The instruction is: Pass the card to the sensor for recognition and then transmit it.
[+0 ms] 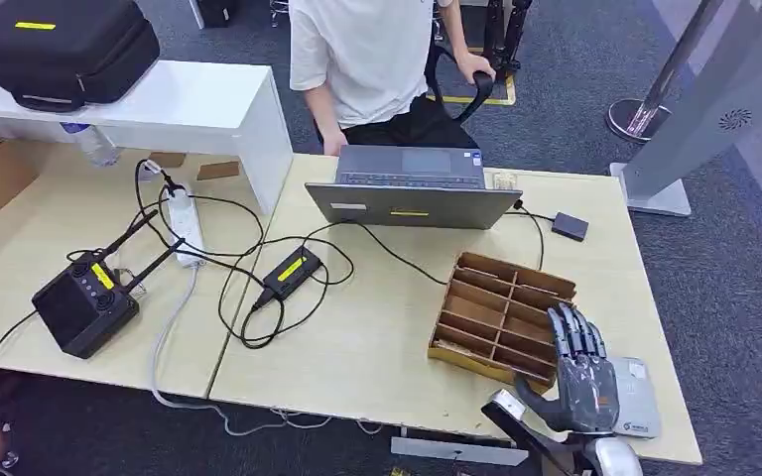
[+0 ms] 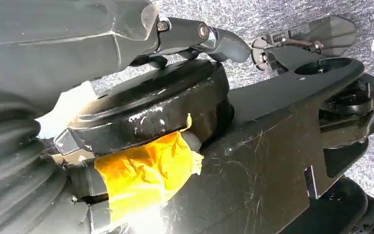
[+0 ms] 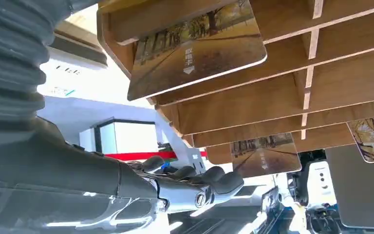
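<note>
- Head view: the right hand was held over the near right corner of the wooden divider tray on the bench, fingers extended, slightly spread and apparently empty.
- Right wrist view: a card was seen slotted in a tray compartment.
- The left hand's fingers could not be judged.

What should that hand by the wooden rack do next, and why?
Probably reach a little further forward and close on a card. The right hand hovers over the rack's near corner, fingers apart and holding nothing, and cards stand in the slots just ahead of it.
</note>
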You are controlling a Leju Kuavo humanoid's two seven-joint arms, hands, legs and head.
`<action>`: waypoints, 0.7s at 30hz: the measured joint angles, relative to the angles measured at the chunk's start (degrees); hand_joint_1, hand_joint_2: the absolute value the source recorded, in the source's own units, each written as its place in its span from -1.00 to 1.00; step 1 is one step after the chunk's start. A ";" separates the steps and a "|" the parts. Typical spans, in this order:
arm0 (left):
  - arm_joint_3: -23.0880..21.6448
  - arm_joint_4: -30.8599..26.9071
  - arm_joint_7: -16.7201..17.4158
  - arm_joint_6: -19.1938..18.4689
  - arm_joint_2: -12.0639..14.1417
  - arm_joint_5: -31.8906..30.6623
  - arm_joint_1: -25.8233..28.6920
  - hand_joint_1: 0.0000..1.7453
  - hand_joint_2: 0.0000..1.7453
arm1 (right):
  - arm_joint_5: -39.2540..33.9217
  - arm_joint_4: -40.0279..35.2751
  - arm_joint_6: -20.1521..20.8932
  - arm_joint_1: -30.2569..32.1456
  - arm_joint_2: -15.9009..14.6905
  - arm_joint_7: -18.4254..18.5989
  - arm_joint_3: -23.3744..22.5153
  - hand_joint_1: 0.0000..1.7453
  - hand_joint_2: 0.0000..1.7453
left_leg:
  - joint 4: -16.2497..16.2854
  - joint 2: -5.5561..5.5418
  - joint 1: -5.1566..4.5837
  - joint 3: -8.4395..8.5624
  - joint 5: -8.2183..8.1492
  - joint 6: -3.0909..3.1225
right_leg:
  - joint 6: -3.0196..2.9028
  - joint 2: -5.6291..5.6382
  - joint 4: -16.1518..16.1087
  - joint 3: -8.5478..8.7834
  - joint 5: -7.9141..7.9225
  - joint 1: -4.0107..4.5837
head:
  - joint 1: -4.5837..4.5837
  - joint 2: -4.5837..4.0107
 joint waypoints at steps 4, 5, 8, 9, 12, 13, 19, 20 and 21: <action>0.00 0.00 0.00 0.00 0.02 0.00 0.00 -1.00 1.00 | 0.00 -0.02 0.00 0.00 -0.07 -0.09 -0.07 -1.00 1.00 | 0.00 0.00 0.00 0.00 0.00 0.00 | 0.00 0.00 0.00 0.00 0.00 0.00 | 0.00 0.00; 0.00 0.00 0.00 0.00 0.02 0.00 0.00 -1.00 1.00 | 0.00 -0.02 0.00 0.00 -0.07 -0.09 -0.07 -1.00 1.00 | 0.00 0.00 0.00 0.00 0.00 0.00 | 0.00 0.00 0.00 0.00 0.00 0.00 | 0.00 0.00; -0.02 0.00 0.00 0.02 0.02 0.04 0.00 -1.00 1.00 | 0.07 -0.04 0.00 0.00 -0.09 -0.09 -0.07 -1.00 1.00 | 0.00 0.00 0.00 0.00 0.00 0.00 | 0.00 0.00 0.00 0.00 0.00 0.00 | 0.00 0.00; -0.04 0.00 0.00 0.02 0.02 0.13 0.00 -1.00 1.00 | 0.06 -0.04 0.00 0.00 -0.09 -0.07 -0.07 -1.00 1.00 | 0.00 0.00 0.00 0.00 0.00 0.00 | 0.00 0.00 0.00 0.00 0.00 0.00 | 0.00 0.00; -0.09 0.00 0.00 0.07 0.02 0.20 -0.01 -1.00 1.00 | 0.04 -0.07 0.00 0.00 -0.09 -0.07 -0.07 -1.00 1.00 | 0.00 0.00 0.00 0.00 0.00 0.00 | 0.00 0.00 0.00 0.00 0.00 0.00 | 0.00 0.00; -0.11 0.00 0.02 0.07 0.02 0.20 -0.01 -1.00 1.00 | 0.04 -0.07 0.00 0.00 -0.09 0.02 -0.07 -1.00 1.00 | 0.00 0.00 0.00 0.00 0.00 0.00 | 0.00 0.00 0.00 0.00 0.00 0.00 | 0.00 -0.02; -0.59 0.00 0.09 0.09 0.09 0.52 -0.08 -1.00 1.00 | -0.61 -0.59 0.00 0.06 -0.09 -0.72 -0.26 -1.00 1.00 | 0.00 0.00 0.00 0.00 0.00 0.00 | 0.00 0.00 0.00 0.00 0.00 0.00 | 0.00 0.00; -0.63 0.00 0.09 0.09 0.09 0.55 -0.09 -1.00 1.00 | -0.96 -0.78 0.00 0.09 -0.09 -0.96 -0.33 -1.00 1.00 | 0.00 0.00 0.00 0.00 0.00 0.00 | 0.00 0.00 0.00 0.00 0.00 0.00 | 0.00 0.00; -0.70 0.00 0.11 0.09 0.09 0.68 -0.09 -1.00 1.00 | -0.98 -1.05 0.00 0.12 -0.09 -1.01 -0.37 -1.00 1.00 | 0.00 0.00 0.00 0.00 0.00 0.00 | 0.00 0.00 0.00 0.00 0.00 0.00 | 0.00 0.00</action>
